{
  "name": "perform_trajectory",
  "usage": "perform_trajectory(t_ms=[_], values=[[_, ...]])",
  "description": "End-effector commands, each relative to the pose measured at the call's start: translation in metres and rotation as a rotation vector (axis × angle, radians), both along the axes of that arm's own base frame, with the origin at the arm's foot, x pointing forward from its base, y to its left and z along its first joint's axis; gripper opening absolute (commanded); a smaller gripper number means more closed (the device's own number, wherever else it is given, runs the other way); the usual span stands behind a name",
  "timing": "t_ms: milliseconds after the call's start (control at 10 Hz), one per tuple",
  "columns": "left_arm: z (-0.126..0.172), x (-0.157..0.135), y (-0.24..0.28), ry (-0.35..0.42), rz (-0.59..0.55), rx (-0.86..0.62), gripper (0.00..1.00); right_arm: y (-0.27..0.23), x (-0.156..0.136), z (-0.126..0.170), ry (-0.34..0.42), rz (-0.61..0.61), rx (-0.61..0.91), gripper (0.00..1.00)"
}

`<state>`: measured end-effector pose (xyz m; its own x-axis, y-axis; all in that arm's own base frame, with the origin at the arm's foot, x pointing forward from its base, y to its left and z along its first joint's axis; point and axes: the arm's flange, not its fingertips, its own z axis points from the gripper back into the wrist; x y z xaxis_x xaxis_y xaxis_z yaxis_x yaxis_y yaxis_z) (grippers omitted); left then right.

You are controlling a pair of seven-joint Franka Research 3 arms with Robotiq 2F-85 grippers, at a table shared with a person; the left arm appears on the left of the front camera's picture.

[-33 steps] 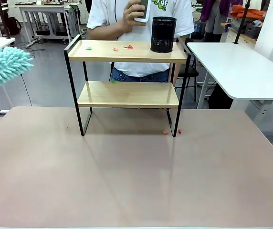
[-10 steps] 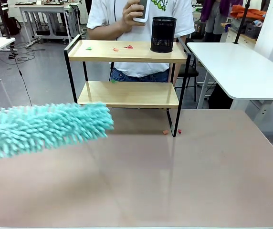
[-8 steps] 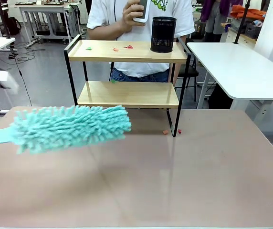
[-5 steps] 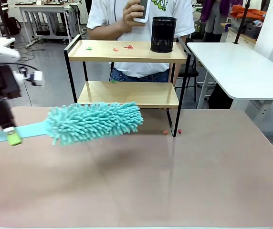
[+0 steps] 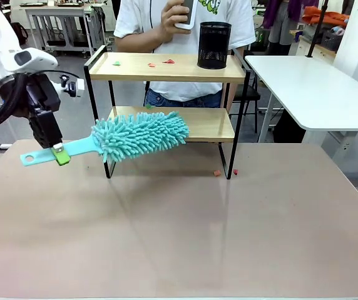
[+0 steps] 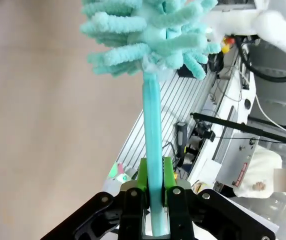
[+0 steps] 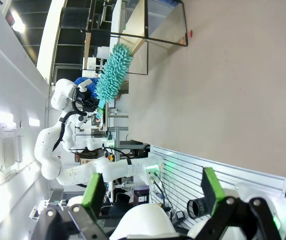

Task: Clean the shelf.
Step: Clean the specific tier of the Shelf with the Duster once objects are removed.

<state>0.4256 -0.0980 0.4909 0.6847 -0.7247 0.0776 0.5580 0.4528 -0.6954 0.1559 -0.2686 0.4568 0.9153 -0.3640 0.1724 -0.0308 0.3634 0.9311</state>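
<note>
Front view: left gripper, clamped on the duster handle, has swung the head from far left to the shelf, upper centre, at its lower board. Wiping can likely begin; right gripper gapes empty.

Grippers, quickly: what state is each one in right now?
Left gripper: shut on the handle of the duster.
Right gripper: open, holding nothing.

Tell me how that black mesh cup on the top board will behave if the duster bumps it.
The mesh cup looks thin-walled, so probably light and easily shoved. It stands upright, taller than wide, so a high bump may tip it.
</note>
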Motion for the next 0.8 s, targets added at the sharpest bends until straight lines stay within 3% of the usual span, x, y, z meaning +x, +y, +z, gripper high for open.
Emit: perform_trajectory(t_ms=[0, 300, 700], values=[[0.011, -0.018, 0.018, -0.028, 0.048, -0.072, 0.13, 0.000, 0.001, 0.001, -0.034, 0.005, 0.006, 1.00], [0.012, -0.025, 0.044, -0.041, 0.235, -0.059, 0.13, 0.000, 0.001, 0.001, -0.034, 0.005, 0.006, 1.00], [0.006, -0.009, 0.031, -0.083, 0.387, 0.029, 0.13, 0.000, 0.001, 0.001, -0.034, 0.005, 0.006, 1.00]])
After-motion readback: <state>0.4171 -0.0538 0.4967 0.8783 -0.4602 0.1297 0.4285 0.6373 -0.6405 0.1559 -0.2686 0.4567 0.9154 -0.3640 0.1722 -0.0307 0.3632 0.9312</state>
